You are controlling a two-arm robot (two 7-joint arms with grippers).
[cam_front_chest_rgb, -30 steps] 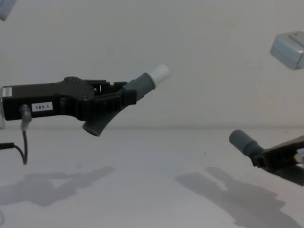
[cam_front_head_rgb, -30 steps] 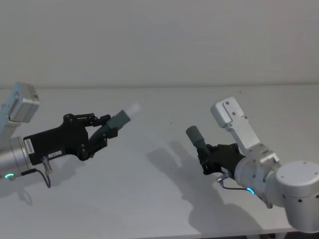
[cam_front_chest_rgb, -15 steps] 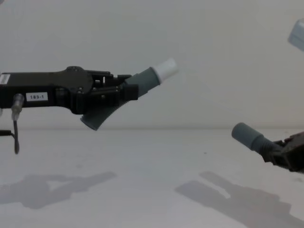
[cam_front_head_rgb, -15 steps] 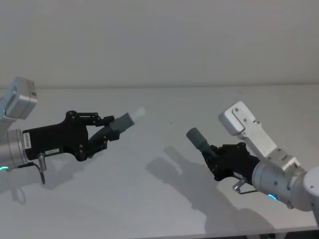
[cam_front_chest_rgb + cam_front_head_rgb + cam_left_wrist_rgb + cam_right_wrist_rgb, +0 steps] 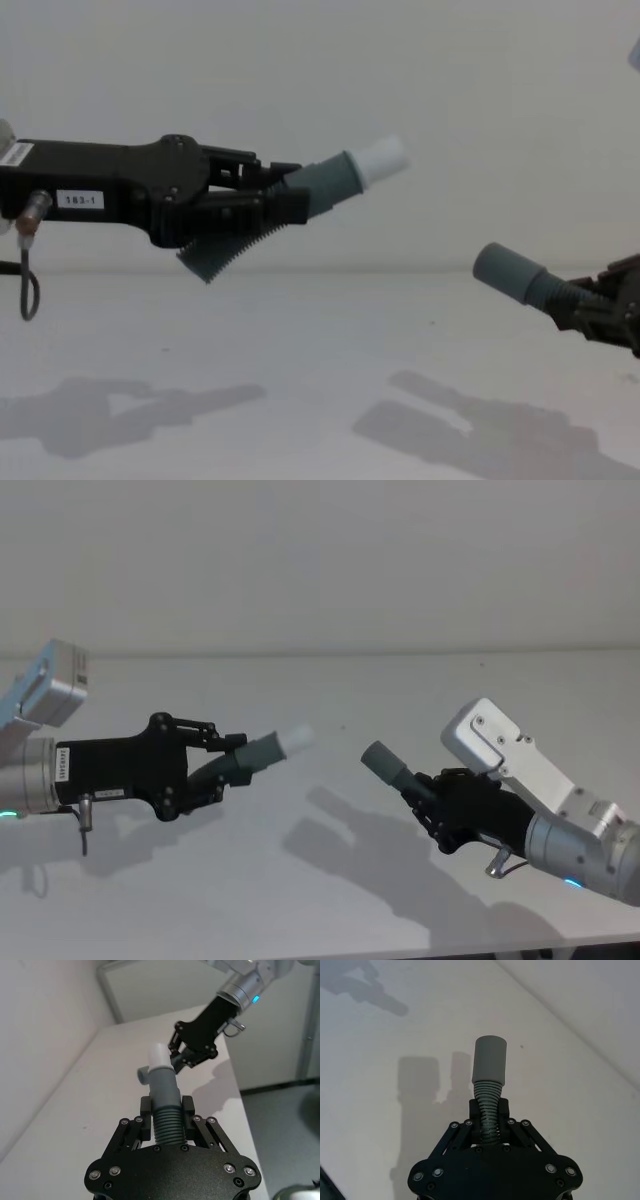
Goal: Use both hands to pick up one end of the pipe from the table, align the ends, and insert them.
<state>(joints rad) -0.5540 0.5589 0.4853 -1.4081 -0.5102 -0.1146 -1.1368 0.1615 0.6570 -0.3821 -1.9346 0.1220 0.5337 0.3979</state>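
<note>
My left gripper is shut on the curved grey ribbed pipe piece, held above the table. Its white plug tip points toward the right. My right gripper is shut on the second ribbed pipe piece, also lifted. That piece's wide grey cuff faces left, toward the white tip. A gap separates the two ends, and the cuff sits lower than the tip in the chest view.
The white table stretches under both arms, with their shadows on it. A plain light wall stands behind. The table's side edge and the floor beyond appear in the left wrist view.
The left gripper has moved inward with its pipe piece, and the right one has risen and turned, so the white tip and the cuff are closer together. The left arm also levelled out and moved right.
</note>
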